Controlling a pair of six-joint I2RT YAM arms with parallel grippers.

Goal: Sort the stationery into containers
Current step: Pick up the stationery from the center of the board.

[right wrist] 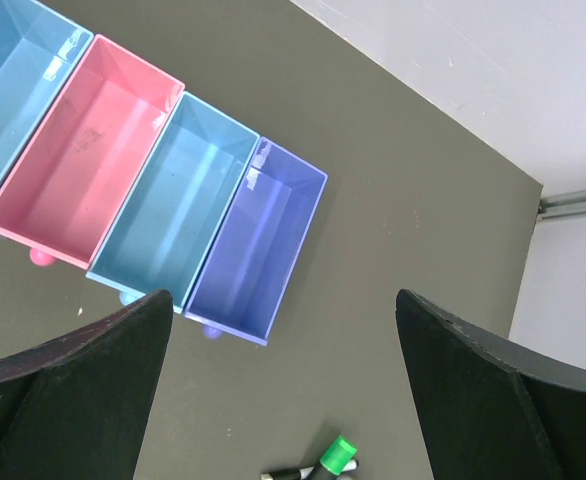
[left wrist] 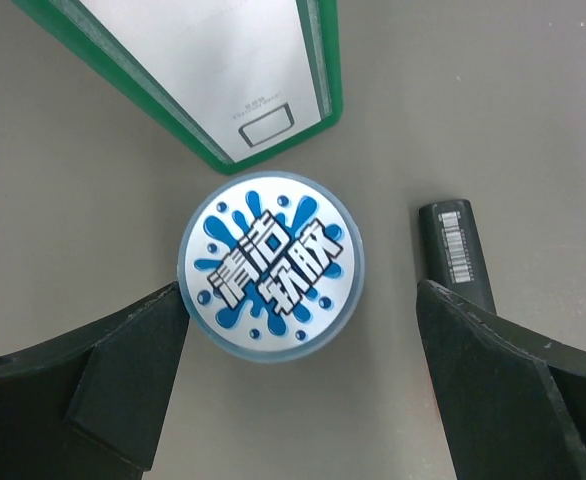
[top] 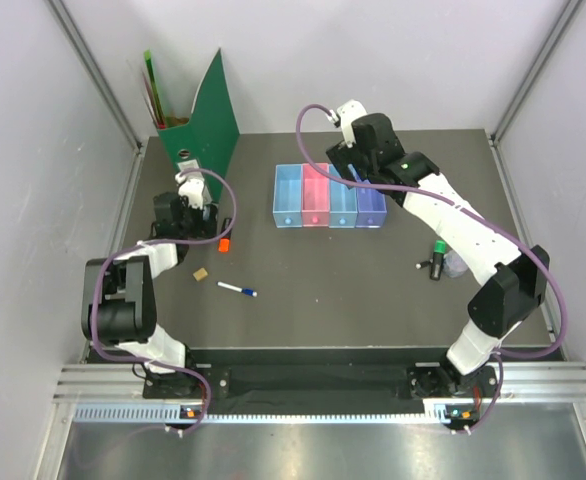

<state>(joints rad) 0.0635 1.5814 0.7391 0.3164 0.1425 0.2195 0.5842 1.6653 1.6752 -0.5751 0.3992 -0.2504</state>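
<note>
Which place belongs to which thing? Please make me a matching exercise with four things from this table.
Things
1. round blue-splash disc
2. green-capped marker
3. white pen with blue cap
4. purple tray

Places
A. last in the row, beside the light blue tray
B. left half of the table, near the small tan block
C. between the open jaws of the left gripper
D. right side of the table

Pairs: 1-C, 2-D, 3-B, 4-A

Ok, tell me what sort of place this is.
Probably a robot lab test cell, not an office: a dark table boxed in by white panels, two arms bolted at its near edge, and coloured trays.
</note>
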